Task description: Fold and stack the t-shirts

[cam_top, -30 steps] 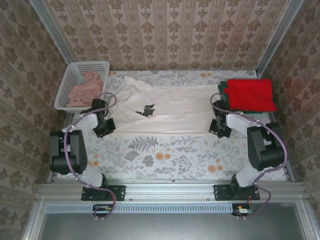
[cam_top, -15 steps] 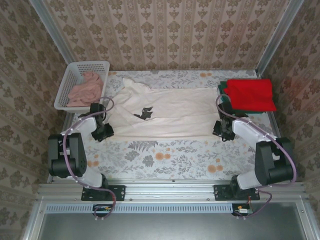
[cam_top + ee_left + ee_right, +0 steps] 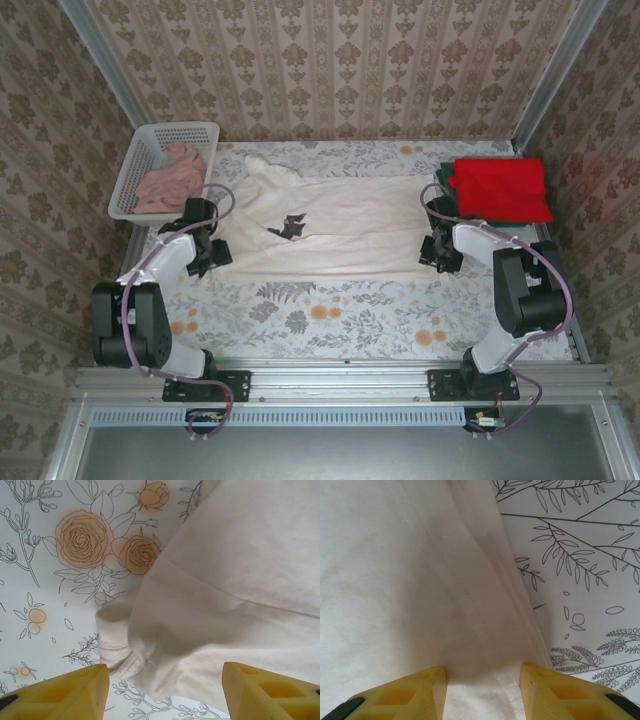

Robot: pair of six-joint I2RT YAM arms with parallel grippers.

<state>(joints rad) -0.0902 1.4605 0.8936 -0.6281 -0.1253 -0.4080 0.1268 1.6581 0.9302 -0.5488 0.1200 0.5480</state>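
**A:** Left pincer (image 3: pixel 165 680)?

**B:** Spread wide over a stitched hem of the cream-white t-shirt (image 3: pixel 330 225), clamping nothing. Same for the right pincer (image 3: pixel 482 680): parted, straddling a layered edge at the opposite end, gripping nothing.

**A:** And lying where?

**B:** Across the middle of the counter (image 3: pixel 330 310), flat, stretched lengthwise from left to right; sleeve end toward the white basket (image 3: pixel 150 135) at upper left, other end just beside the red t-shirt (image 3: pixel 500 188), stacked on the dark green t-shirt (image 3: pixel 443 178) at upper right.

**A:** Handling?

**B:** Probably light, limp, prone to sagging and sliding out of its layers. Best pinched at both near corners through every layer, then lifted evenly. No stiffness to count on, so no pushing.
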